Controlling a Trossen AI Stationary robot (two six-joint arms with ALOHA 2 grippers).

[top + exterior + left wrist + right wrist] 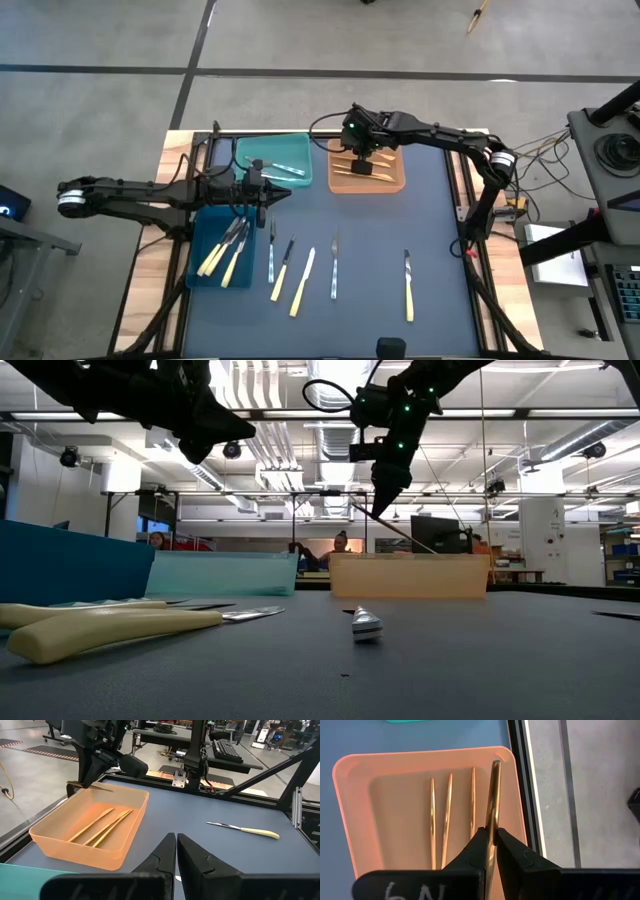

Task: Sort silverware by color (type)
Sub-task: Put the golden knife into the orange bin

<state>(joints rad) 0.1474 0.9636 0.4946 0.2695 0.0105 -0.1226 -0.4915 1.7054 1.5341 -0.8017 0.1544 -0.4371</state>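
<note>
My right gripper [358, 152] hangs over the orange bin [367, 178] at the table's far side. It is shut on a slim orange-tan piece of silverware [493, 800]. Three more orange-tan pieces [448, 805] lie flat on that bin's floor. My left gripper [268, 190] is shut with nothing in it, above the gap between the teal bin [272, 160] and the blue bin [205, 262]. Yellow-handled pieces [228, 250] lie in the blue bin. Several yellow-handled and silvery pieces [303, 280] lie on the dark mat. My right gripper pinches the orange-tan piece between its two fingers, partway along its length [491, 831]. The fingers slant down from above. The piece runs on past the fingertips, and its free end [496, 765] is over the bin's rim. It is tilted and lifted clear of the bin [400, 532].
A lone yellow-handled knife [408, 285] lies at the mat's near right. A silvery piece [290, 168] rests in the teal bin. The table's frame rails [462, 190] run along the mat's edges. Open mat lies between the bins and the row of loose pieces.
</note>
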